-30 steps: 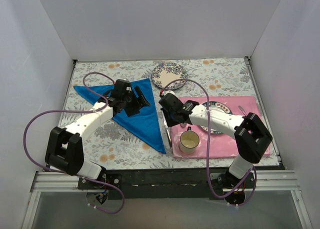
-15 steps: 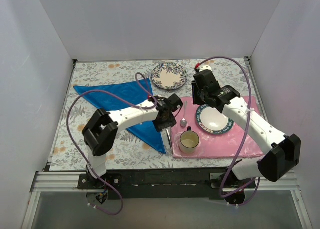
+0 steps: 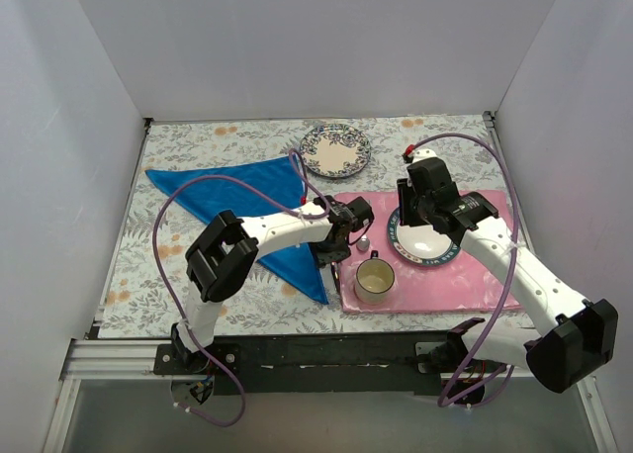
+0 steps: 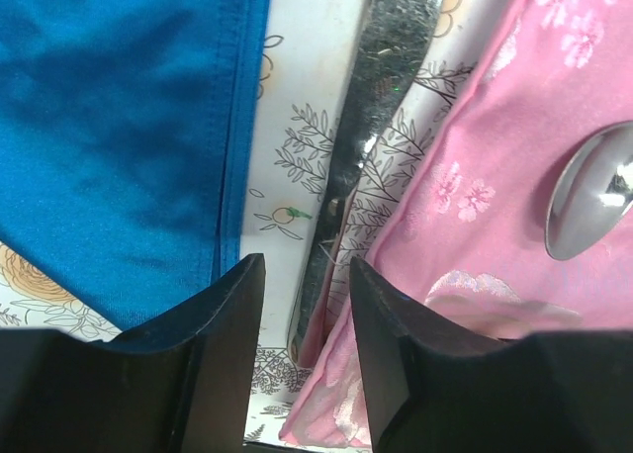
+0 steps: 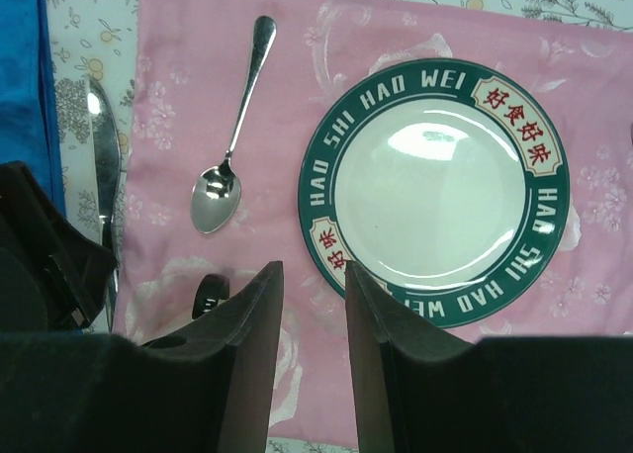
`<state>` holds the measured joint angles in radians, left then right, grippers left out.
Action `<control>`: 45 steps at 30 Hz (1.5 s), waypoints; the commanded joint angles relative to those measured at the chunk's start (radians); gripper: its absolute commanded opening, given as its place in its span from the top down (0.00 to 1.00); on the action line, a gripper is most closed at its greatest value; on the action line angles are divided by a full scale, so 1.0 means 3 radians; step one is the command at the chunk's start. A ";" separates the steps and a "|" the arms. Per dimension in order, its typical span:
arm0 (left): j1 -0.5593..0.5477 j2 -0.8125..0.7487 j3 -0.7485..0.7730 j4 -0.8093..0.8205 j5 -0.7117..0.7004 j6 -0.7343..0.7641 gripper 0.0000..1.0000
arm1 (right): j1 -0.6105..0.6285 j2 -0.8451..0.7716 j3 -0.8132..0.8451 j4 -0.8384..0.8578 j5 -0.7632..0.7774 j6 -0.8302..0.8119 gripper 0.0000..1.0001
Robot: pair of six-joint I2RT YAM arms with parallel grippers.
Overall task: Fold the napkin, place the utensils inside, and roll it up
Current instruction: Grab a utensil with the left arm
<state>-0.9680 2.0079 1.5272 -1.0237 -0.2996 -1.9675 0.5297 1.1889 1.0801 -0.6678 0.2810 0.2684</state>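
Fold looks done: napkin [image 3: 237, 191] lies as a triangle on the surface's left half. Step now is fetching utensils, knife [image 4: 381, 107] first. It lies between the napkin's edge and the placemat's [image 4: 495, 176] left edge. My left gripper [image 4: 307, 315] straddles its near end, jaws apart, nothing clamped. Next: drop, pinch the thin handle, carry to napkin. Left arm reaches rightward; right gripper [image 5: 314, 315] hovers parted, empty, near spoon [image 5: 229, 156].

Blue napkin [image 3: 237, 191] (folded triangle) beside knife [image 5: 103, 156] and spoon [image 5: 241, 112]

The knife [image 4: 376, 127] lies between the napkin [image 4: 119, 127] and the placemat [image 4: 495, 206], which bears the spoon [image 4: 593, 191].
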 commanded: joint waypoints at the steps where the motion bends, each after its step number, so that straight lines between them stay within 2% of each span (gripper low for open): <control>1: -0.0046 -0.0015 0.0109 0.0073 -0.0039 0.0115 0.61 | -0.0027 -0.0102 -0.0016 0.0252 -0.0103 -0.0071 0.60; 11: -0.0046 0.0251 0.0340 -0.0029 -0.0121 0.0376 0.57 | -0.0047 -0.0118 -0.0026 0.0257 -0.0098 -0.0112 0.60; 28: -0.0046 -0.0046 0.0263 -0.0060 -0.0280 0.0478 0.61 | -0.0058 -0.0092 -0.0072 0.0308 -0.0185 -0.0128 0.60; 45: -0.0046 0.0062 0.0161 0.0048 -0.0249 0.0489 0.69 | -0.0058 -0.0148 -0.0123 0.0324 -0.0190 -0.0148 0.60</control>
<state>-0.9775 2.0739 1.5909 -1.0214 -0.3519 -1.8217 0.5163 1.1702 1.0481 -0.6037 0.2287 0.2321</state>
